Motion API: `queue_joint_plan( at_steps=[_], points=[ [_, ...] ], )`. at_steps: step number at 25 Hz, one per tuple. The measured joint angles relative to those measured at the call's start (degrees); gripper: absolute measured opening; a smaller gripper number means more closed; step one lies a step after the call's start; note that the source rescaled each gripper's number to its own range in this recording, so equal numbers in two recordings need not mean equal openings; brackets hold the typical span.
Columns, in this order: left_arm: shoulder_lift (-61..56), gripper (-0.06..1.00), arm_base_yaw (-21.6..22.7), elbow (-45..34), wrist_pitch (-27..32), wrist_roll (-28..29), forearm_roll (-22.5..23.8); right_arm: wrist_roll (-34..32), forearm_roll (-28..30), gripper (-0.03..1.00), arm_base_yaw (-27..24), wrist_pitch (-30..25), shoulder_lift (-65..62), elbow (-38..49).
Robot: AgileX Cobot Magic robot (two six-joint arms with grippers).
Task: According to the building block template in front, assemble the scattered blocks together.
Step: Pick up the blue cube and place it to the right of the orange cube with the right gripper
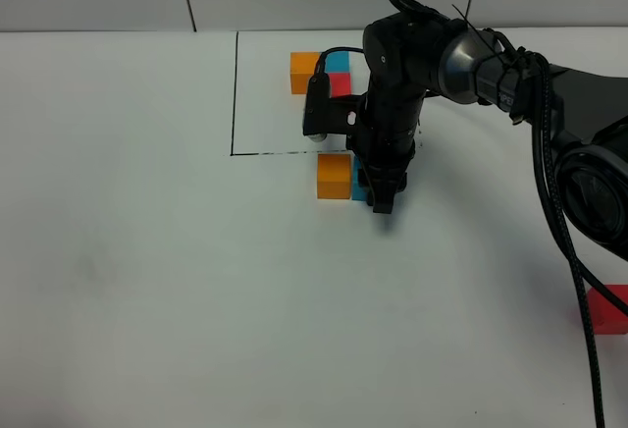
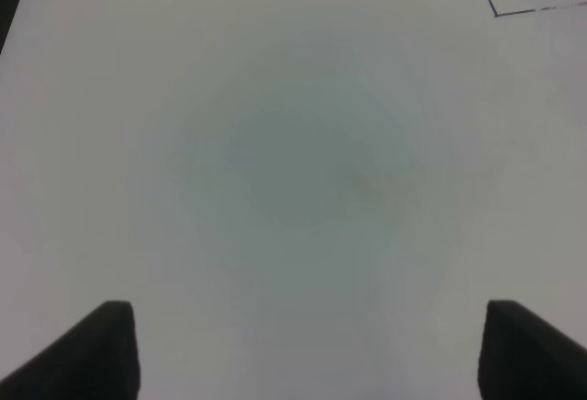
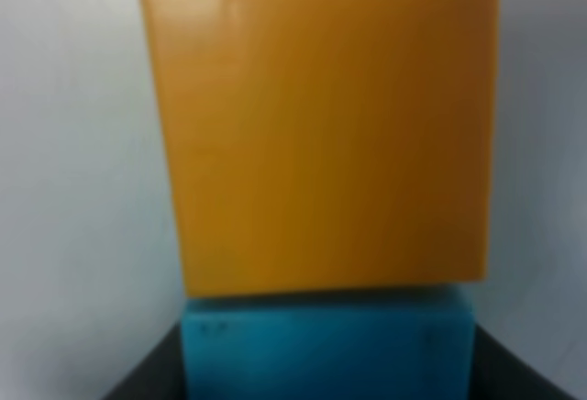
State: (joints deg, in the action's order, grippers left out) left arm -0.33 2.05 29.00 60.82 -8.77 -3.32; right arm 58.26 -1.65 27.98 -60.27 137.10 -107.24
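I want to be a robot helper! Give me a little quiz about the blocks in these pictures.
1. True or false: the small matte orange cube outside the black frame sits right beside the small matte cyan-blue cube.
2. Which loose cube lies far away from the other two? A) orange B) cyan-blue C) red
3. Fill in: the left gripper has its jaws ____.
Key: 1 true. 2 C, the small matte red cube, at the right edge of the high view. 3 open.

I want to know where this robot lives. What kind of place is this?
Probably a robot lab bench: a plain white table, a black-line rectangle framing sample cubes, and the right gripper holding a cyan-blue cube beside an orange cube.
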Motion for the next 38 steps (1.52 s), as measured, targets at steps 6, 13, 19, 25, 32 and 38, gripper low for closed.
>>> queue_joint_plan(
  at_steps=[6,13,19,25,32,38],
  points=[
    [0.0,0.90,0.0,0.0,0.0,0.0,0.0,0.7,0.0,0.02,0.0,0.0,0.0,0.0],
    [0.0,0.90,0.0,0.0,0.0,0.0,0.0,1.2,-0.1,0.02,0.0,0.0,0.0,0.0],
    [0.0,0.90,0.0,0.0,0.0,0.0,0.0,1.5,-0.1,0.02,0.0,0.0,0.0,0.0],
    [0.0,0.90,0.0,0.0,0.0,0.0,0.0,3.7,-0.1,0.02,0.0,0.0,0.0,0.0],
    [0.0,0.90,0.0,0.0,0.0,0.0,0.0,4.4,0.0,0.02,0.1,0.0,0.0,0.0],
    [0.0,0.90,0.0,0.0,0.0,0.0,0.0,5.9,-0.2,0.02,0.1,-0.1,0.0,0.0]
  ],
)
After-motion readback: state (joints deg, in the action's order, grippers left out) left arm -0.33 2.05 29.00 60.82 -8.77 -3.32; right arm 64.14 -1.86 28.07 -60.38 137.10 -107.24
